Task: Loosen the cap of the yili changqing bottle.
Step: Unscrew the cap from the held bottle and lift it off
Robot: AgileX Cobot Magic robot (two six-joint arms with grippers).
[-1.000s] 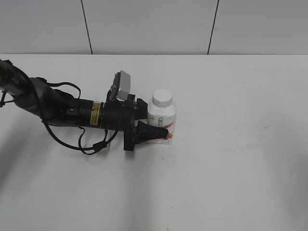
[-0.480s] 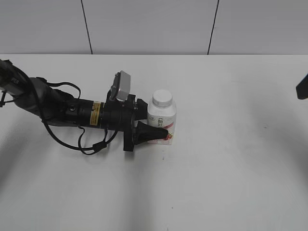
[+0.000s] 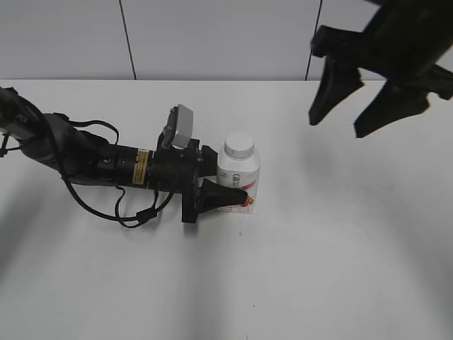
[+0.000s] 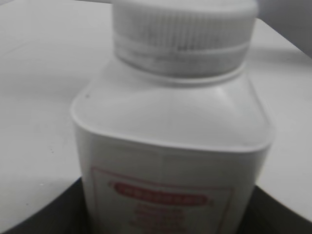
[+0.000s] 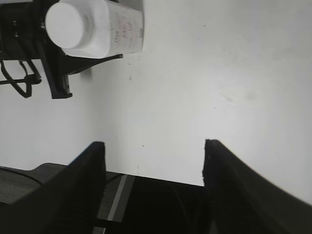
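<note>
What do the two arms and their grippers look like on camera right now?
Both are black. The left arm is a thick tube with a yellow label band, loose black cables looping beneath and a grey camera box on its wrist. The right gripper has two broad, tapering black fingers.

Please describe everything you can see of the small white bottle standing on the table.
The small squat white plastic bottle has a squarish body, rounded shoulders and a wide neck closed by a round white ribbed screw cap. Its label carries a pink band and a red fruit picture low down. It stands upright on the white table, held at its lower body by the jaws of the black left gripper. The open right gripper hangs apart from it.
</note>
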